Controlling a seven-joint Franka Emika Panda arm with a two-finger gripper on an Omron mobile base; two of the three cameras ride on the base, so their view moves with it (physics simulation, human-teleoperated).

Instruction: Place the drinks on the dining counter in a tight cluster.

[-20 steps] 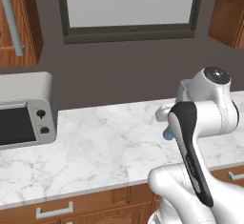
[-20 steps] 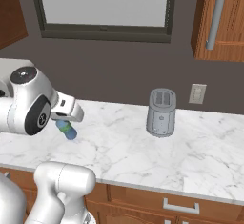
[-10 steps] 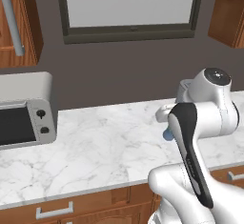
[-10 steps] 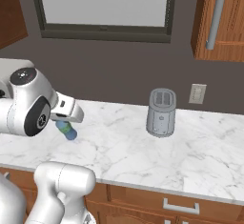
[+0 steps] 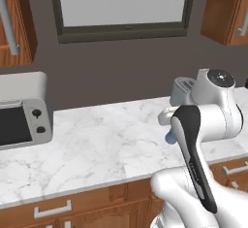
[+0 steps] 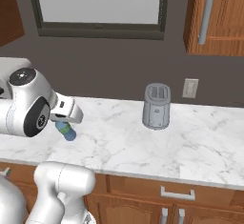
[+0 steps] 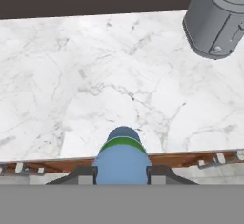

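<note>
Above the marble counter [image 6: 143,144], water bottle [image 7: 122,157] tilted, long axis pointing away from the hand, clamped between fingertips [image 7: 85,174].

Place: a home kitchen, rendered.
Tabletop: white marble tabletop [image 6: 190,137] along the wall.
Below: wooden drawers [image 6: 176,197] with metal handles.
Above: wooden wall cabinets [image 6: 217,18] beside a dark-framed window [image 5: 121,4].
Appliances: grey toaster [image 6: 156,106], toaster oven [image 5: 22,110], wall outlet [image 6: 190,88].
</note>
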